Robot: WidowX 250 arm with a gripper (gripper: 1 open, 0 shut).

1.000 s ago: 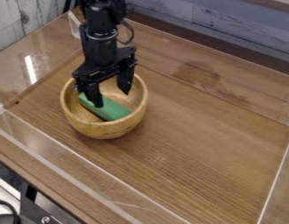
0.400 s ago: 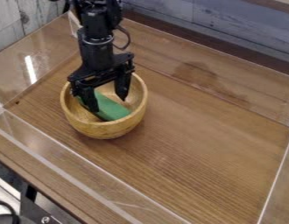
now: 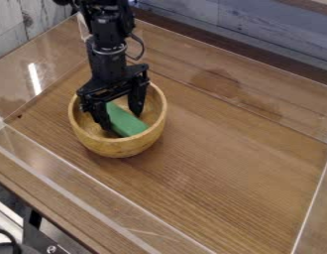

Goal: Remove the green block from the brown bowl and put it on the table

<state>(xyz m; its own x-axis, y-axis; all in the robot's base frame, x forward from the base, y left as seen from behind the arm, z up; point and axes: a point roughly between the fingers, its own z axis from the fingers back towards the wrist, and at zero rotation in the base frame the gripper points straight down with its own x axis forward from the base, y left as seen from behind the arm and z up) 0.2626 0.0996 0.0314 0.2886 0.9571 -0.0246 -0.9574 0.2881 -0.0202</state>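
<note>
Claw [image 3: 115, 98] is at the brown bowl [image 3: 117, 127], coming in from the top of the view. Fingers spread wide, fully open. One finger reaches down at the bowl's left side, just inside the rim as far as I can see; the other is over the right part of the opening. The green block [image 3: 125, 122] lies in the bowl, between the two fingers as the camera sees it.

No grip on the block: jaws stand wide, not closed on anything. Left-side finger overlaps the block's upper end in view; can't tell if it touches. Same for the fingers and the bowl wall, contact unclear.

Block sits at a slant, upper end toward the left of the bowl, lower end toward the bottom right. Its lower part shows plainly, bright green; the upper part is partly hidden by the claw. Looks to be down on the bowl's inside, but the claw covers some of that area, so exact contact points are unclear.

Bowl is upright on the wood-grain tabletop [image 3: 219, 149], left of centre in view, light brown, thick rim. Arm [image 3: 111, 30] is black and runs up out of the top of the view, above the bowl. Clear wall [image 3: 32, 30] at the upper left. Black cabling or hardware [image 3: 28, 226] at the lower left corner, well apart from the bowl.
</note>
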